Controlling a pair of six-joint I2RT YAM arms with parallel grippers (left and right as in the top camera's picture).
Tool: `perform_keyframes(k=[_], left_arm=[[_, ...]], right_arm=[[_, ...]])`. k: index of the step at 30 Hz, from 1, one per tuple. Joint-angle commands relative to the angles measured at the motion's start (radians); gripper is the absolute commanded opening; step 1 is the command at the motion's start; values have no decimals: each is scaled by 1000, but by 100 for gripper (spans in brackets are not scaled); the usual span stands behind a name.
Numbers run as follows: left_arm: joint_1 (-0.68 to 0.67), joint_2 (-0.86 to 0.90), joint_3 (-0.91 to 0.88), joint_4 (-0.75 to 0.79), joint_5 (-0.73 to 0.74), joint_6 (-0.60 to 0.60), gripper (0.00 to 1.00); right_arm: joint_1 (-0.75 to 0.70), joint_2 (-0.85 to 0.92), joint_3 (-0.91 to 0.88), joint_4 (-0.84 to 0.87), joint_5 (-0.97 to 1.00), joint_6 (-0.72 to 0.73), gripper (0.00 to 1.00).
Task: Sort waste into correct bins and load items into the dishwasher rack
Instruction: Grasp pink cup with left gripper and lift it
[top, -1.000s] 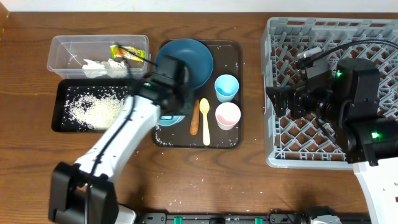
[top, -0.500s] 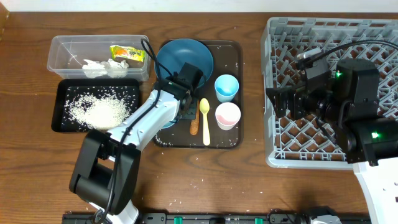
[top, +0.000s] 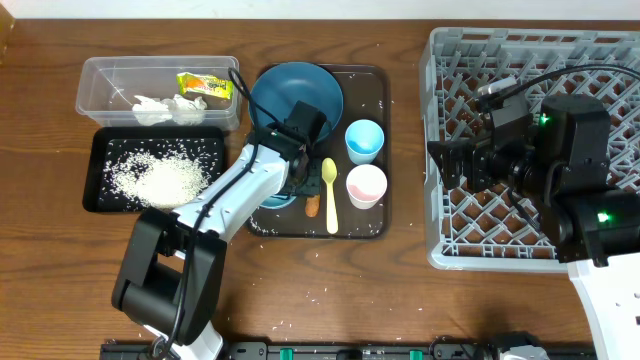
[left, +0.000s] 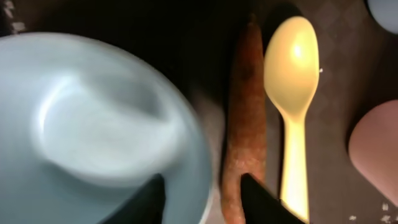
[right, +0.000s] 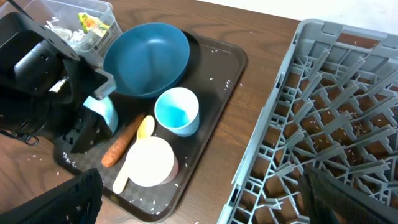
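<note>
Here left hand (left: 205, 200) parted over brown stick (left: 245, 112).

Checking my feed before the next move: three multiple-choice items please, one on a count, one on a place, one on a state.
1. Cups on the serving tray: A one, B two, C four.
2. The yellow-green wrapper lies: A on the serving tray, B inside a cup, C in the clear tub.
3. The right gripper is: A open, B shut on a cup, C shut on the wrapper.
Answers: 1 B, a light-blue cup and a pink cup stand there; 2 C, it lies beside the napkin; 3 A, it stands wide with nothing in it.
</note>
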Motion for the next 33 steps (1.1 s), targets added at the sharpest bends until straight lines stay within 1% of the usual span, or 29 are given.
perform_keyframes(k=[1,5,9,12,21,22,23,24,27,29,30,31,33], left_arm=[[2,-3,56,-24,57,-1,50],[1,-16,133,-56,71,-1,61],[-8,-17,154,-36,125,-1,66],[-37,-7,154,-18,129,-1,68],[-131,55,154,31,125,-1,67],[-138,65,154,31,124,-1,65],[-142,76,154,31,125,-1,60],[-145,89,154,31,125,-1,50],[-145,106,154,31,125,-5,28],[-142,105,154,32,125,-5,19],[-141,101,156,31,125,-7,11],[-137,97,160,26,126,-12,7],[-127,82,176,-1,126,-38,6]], right_arm=[[-3,0,15,0,0,-5,99],[-3,0,15,0,0,-5,99],[-3,0,15,0,0,-5,99],[-3,0,15,0,0,-5,99],[-3,0,15,-2,1,-5,99],[-3,0,15,-2,0,-5,99],[-3,0,15,-4,0,-5,99],[-3,0,15,-5,1,-5,99],[-3,0,15,-9,0,-5,99],[-3,0,15,-9,0,-5,99],[-3,0,15,-8,0,-5,99],[-3,0,15,-8,0,-5,99],[-3,0,15,-7,0,-5,96]])
